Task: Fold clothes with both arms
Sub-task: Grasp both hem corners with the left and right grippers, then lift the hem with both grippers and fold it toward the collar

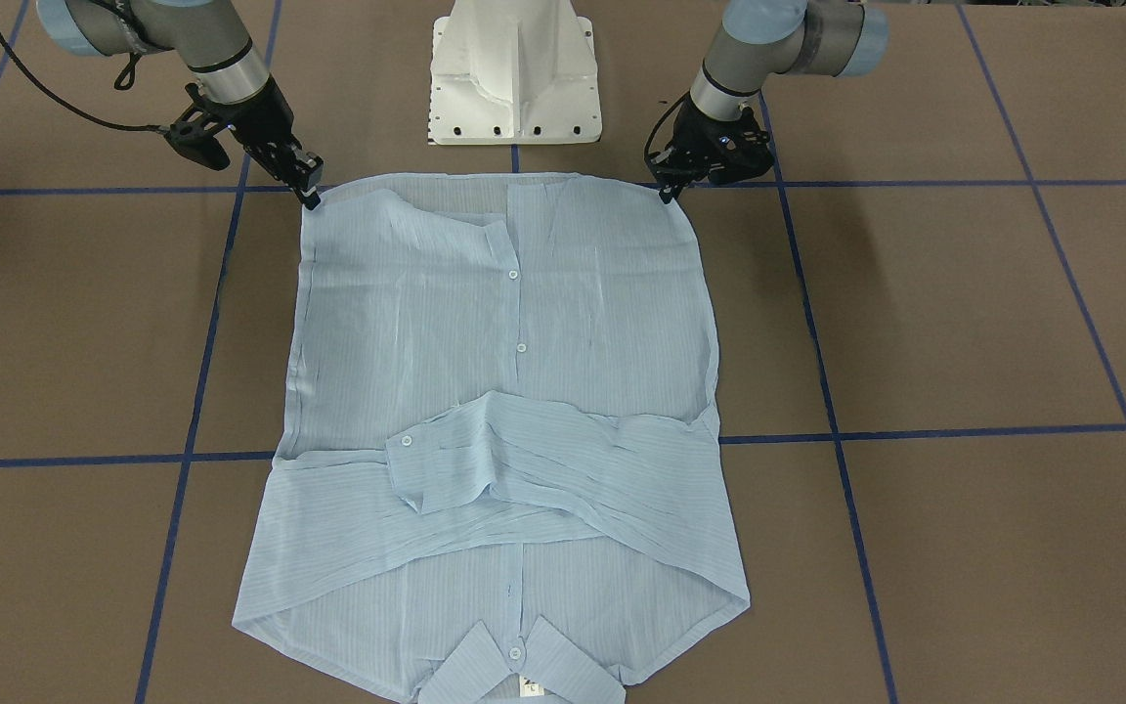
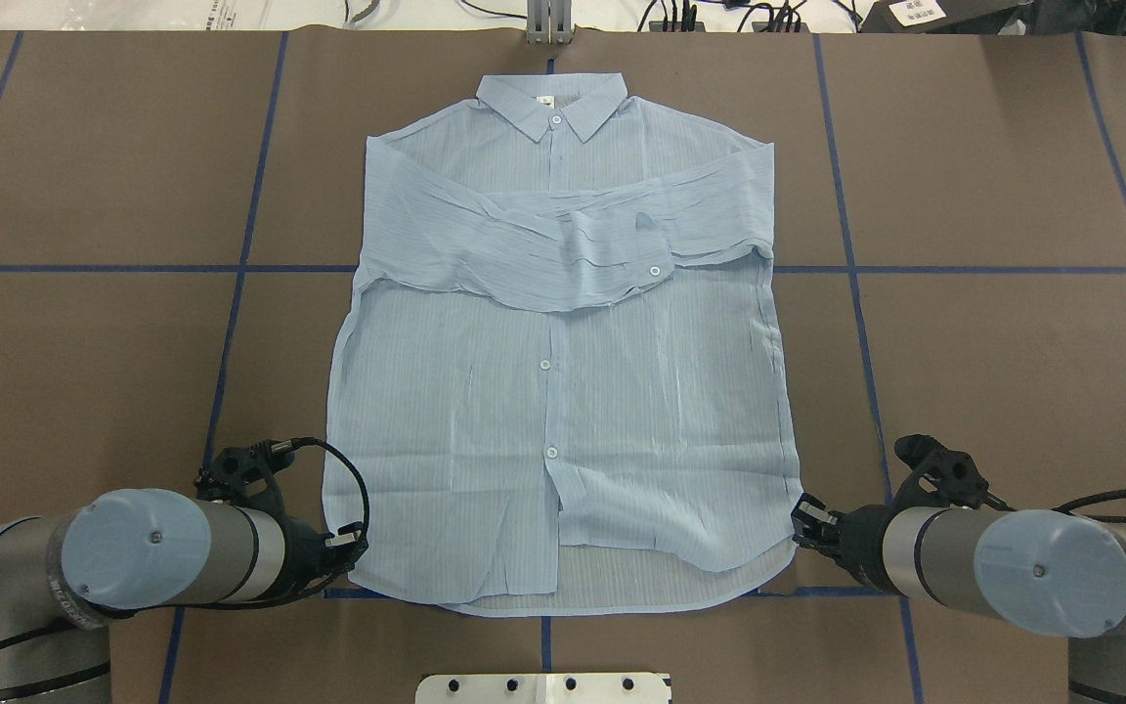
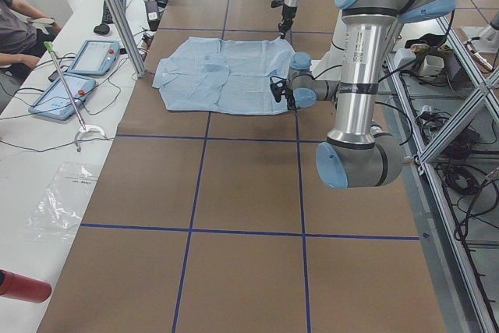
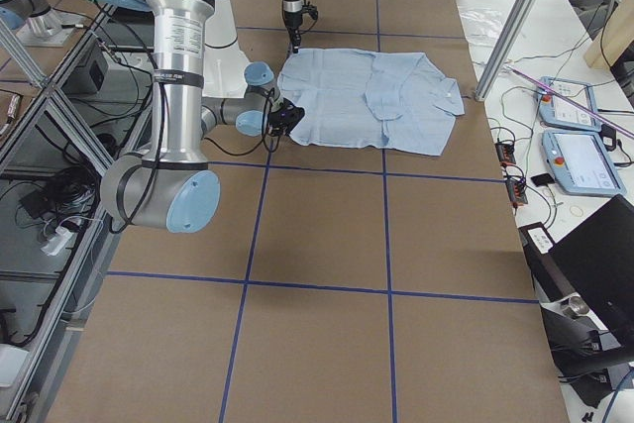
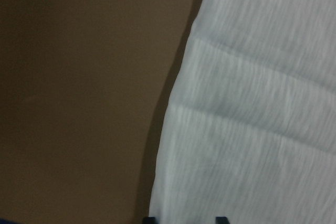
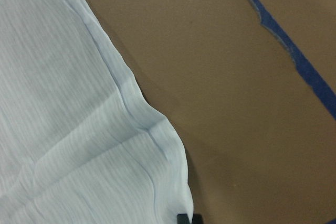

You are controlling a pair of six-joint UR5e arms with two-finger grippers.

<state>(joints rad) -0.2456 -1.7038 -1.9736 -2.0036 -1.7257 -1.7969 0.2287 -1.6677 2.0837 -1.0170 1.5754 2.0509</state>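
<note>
Down at the near hem of the shirt (image 1: 602,323) with both sets of fingers, one at each corner. For the left fingers (image 1: 666,194): parted, tips straddling the hem's edge in the wrist view, striped cloth lying flat between them and not pinched. For the right fingers (image 1: 310,198): set close together right at the opposite hem corner, tips meeting the cloth's edge and seemingly nipping it, with no lift of the fabric off the bench (image 1: 964,313).

Stretching away from both sets of fingers, flat and front-up: the button placket (image 1: 521,293) roughly midway between them, small white buttons (image 1: 522,347) along it, then both sleeves (image 1: 602,460) folded across the chest, one cuff (image 1: 426,469) uppermost with its button showing. Farthest from the fingers, the collar (image 1: 568,665), buttoned shut, with a white neck tag (image 1: 531,687) just inside. Nearer the right fingers, a front panel riding short of the hem, baring the inner back layer.

Behind the fingers, midway between the two sets, a white pedestal base (image 1: 514,78). Under everything, brown covering crossed by blue tape lines (image 1: 915,432), one passing close by both sets of fingertips.
</note>
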